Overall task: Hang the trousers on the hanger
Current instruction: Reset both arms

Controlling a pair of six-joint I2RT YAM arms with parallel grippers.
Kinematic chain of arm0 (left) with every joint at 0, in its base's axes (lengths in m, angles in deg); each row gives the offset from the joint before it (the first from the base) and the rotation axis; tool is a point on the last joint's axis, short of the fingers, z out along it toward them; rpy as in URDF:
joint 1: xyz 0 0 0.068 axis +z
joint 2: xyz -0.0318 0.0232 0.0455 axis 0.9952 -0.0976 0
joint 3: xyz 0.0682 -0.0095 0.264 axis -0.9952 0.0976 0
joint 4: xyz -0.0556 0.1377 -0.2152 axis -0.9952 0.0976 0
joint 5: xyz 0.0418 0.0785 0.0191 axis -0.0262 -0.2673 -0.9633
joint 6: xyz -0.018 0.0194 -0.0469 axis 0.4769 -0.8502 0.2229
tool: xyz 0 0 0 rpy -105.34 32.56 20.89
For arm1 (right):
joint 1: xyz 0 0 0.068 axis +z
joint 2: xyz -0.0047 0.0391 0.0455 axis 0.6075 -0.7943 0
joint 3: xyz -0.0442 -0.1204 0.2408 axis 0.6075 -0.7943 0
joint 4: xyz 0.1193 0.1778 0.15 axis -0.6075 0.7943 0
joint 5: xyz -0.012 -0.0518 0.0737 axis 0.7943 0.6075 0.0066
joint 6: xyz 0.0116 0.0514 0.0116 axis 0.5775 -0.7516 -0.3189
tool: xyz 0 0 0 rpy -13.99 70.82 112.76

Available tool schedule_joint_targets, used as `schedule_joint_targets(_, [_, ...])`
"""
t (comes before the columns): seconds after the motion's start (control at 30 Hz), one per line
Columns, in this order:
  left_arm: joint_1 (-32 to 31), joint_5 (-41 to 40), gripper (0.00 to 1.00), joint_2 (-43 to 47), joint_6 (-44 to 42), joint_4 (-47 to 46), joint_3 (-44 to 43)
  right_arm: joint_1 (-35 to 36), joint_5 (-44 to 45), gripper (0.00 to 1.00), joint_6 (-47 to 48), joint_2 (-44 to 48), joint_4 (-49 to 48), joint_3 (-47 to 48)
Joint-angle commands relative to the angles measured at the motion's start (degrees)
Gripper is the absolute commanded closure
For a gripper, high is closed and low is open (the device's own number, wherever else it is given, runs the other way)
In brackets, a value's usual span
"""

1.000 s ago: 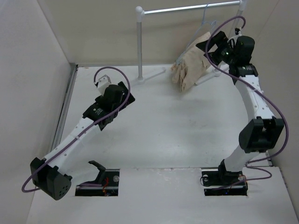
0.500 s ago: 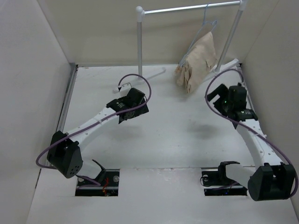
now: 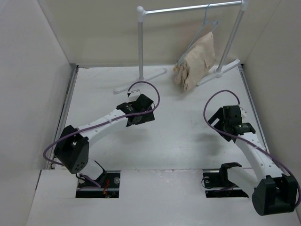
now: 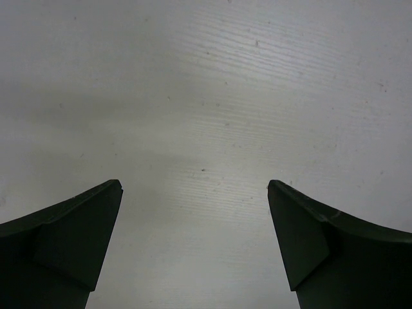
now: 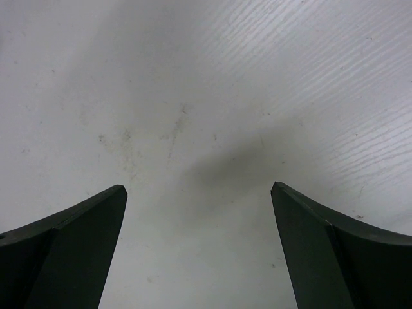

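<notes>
Near the front, the right gripper (image 5: 199, 188) is hovering over the right side of the white table (image 3: 178, 136). Its jaws are standing wide apart with nothing between them, and its wrist view is showing only bare tabletop below. A little farther, the left gripper (image 4: 195, 187) is hanging over the middle-left of the table, also spread wide and empty. At the far right corner, the trousers (image 3: 196, 61) are hanging folded over the hanger (image 3: 206, 18), well apart from both grippers. The hanger's hook is sitting on the metal bar of the clothes rack (image 3: 140, 42). The lowest cloth is reaching down near the table; whether it is touching, I cannot tell.
</notes>
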Motion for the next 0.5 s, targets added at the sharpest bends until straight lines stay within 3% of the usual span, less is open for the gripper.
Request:
schedule_joint_targets(0.0, [-1.15, -0.18, 0.0, -1.51, -0.51, -0.67, -3.52, 0.17, 2.52, 0.0, 0.34, -0.3, 1.17, 2.78])
schedule_joint_targets(0.47, [-1.77, 0.87, 0.0, -3.79, -2.36, -1.2, -6.07, 0.43, 5.16, 0.0, 3.59, -1.35, 1.78, 7.69])
